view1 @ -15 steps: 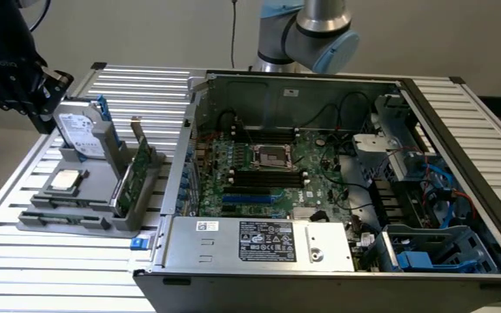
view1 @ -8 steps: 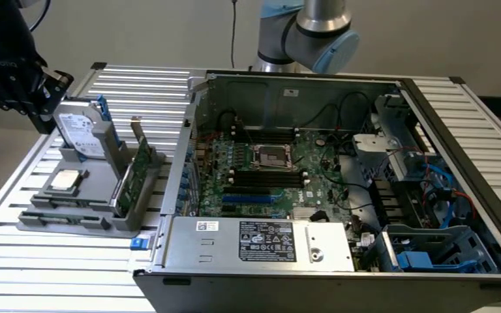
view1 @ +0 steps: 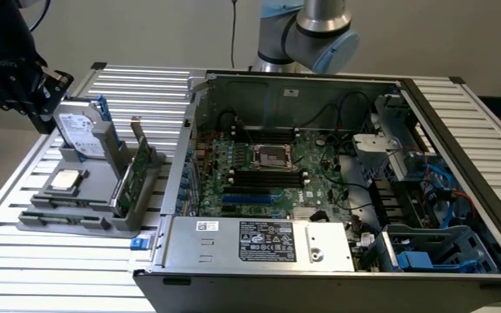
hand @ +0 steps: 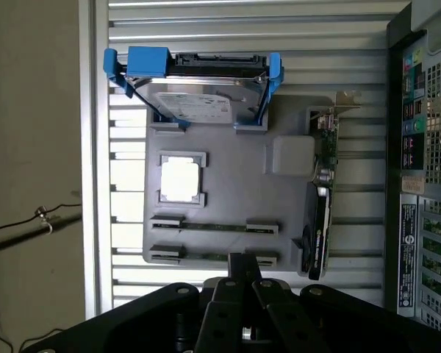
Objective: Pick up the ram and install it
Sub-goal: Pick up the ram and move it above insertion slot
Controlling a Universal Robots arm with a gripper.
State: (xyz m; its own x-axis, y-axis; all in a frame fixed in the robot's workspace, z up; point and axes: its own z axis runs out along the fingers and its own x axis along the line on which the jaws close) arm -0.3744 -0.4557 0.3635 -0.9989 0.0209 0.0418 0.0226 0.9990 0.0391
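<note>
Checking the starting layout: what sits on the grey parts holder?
The grey holder carries a hard drive in a blue caddy, a silver processor, a bracketed green card and two slotted sticks: one ram, a second ram partly covered by the gripper.

Open computer case (view1: 294, 91) beside grey holder (view1: 63, 220)

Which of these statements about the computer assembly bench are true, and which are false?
1. The ram sticks lie in the grey holder beside the computer case. True.
2. The end effector grips a ram stick. False: both sticks rest in the holder.
3. The hard drive sits in a blue caddy. True.
4. The computer case is closed. False: it is open, showing the motherboard.
5. The processor chip lies on the hard drive. False: it lies in its own recess of the holder.
</note>
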